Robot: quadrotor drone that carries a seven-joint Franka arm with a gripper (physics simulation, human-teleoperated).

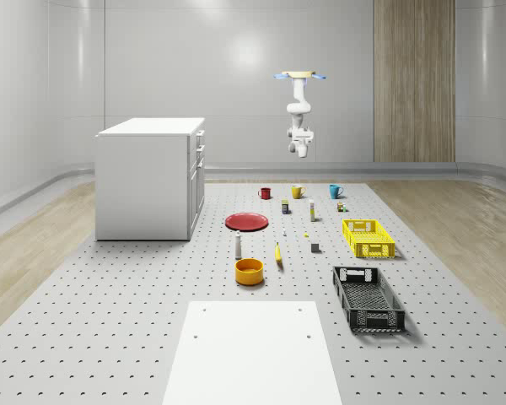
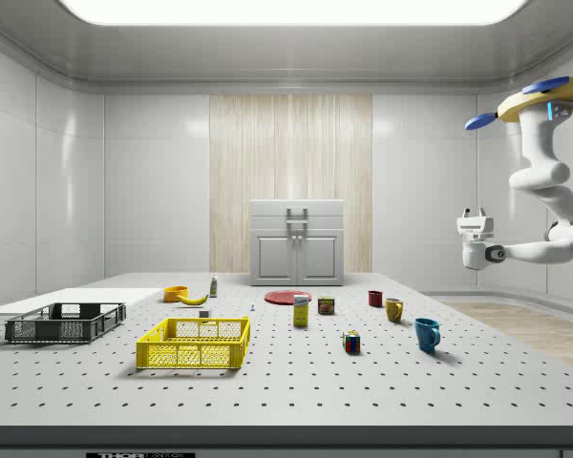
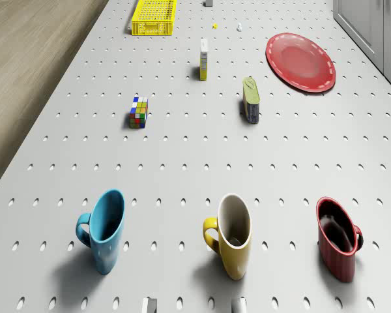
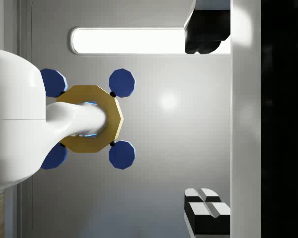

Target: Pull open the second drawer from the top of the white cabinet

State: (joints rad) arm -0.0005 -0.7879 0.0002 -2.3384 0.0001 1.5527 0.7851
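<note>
We see the drone (image 1: 300, 77) hovering high in the air beyond the far end of the perforated table (image 1: 135, 321), past the row of three mugs. Its arm (image 1: 297, 108) hangs below it and bends so that the gripper (image 1: 301, 153) hangs in open air beyond the yellow mug (image 1: 298, 191), touching nothing. In the side view the gripper (image 2: 471, 218) sits at the end of the forearm, pointing upward, near the side view's right edge and well apart from the white cabinet (image 2: 297, 242). In the wrist view the two fingertips (image 4: 207, 210) stand wide apart with nothing between them, so we read the jaws as spread; the same view looks up at the drone's gold body (image 4: 92, 119) and blue rotors.

The white cabinet (image 1: 150, 179) stands on the table at the whole-scene view's left, its drawer fronts facing the objects. The second drawer from the top (image 1: 200, 154) appears closed, flush with its neighbours.

In the drone view we see the blue mug (image 3: 104, 229), the yellow mug (image 3: 231, 235) and the red mug (image 3: 337, 238) in a row, with a red plate (image 3: 300, 61) near the cabinet's front.
</note>
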